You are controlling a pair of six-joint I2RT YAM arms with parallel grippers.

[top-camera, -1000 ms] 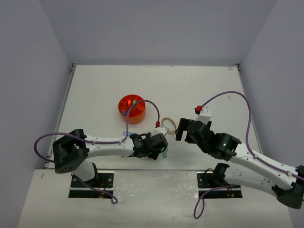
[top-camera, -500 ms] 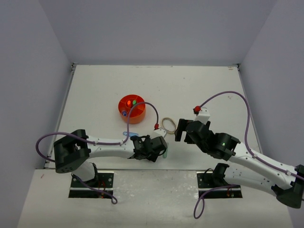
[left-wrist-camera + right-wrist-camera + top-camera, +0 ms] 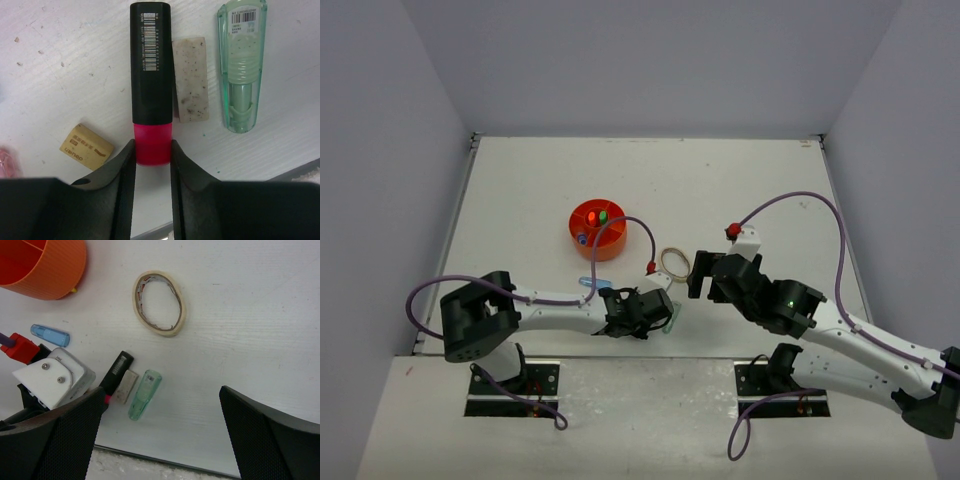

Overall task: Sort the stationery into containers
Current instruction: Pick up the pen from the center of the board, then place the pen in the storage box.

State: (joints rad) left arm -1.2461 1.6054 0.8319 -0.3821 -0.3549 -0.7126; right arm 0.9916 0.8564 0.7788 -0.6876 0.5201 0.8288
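1. The left gripper is low over the table, its jaws pinching the pink end of a black highlighter that lies flat.
2. A speckled grey eraser block lies alongside the highlighter, touching its black barrel.
3. A translucent green capsule-shaped piece lies just past that block, parallel to the highlighter and apart from it.
4. A tan eraser sits on the highlighter's other side, near the pink end and not touching it.
5. The beige tape ring lies flat near the highlighter's black end, on the side away from the arm bases.
6. A blue capsule lies between the highlighter and the orange organiser, which stands well apart from the highlighter.
7. The right gripper hangs above the highlighter's group with its jaws spread wide and holding nothing.
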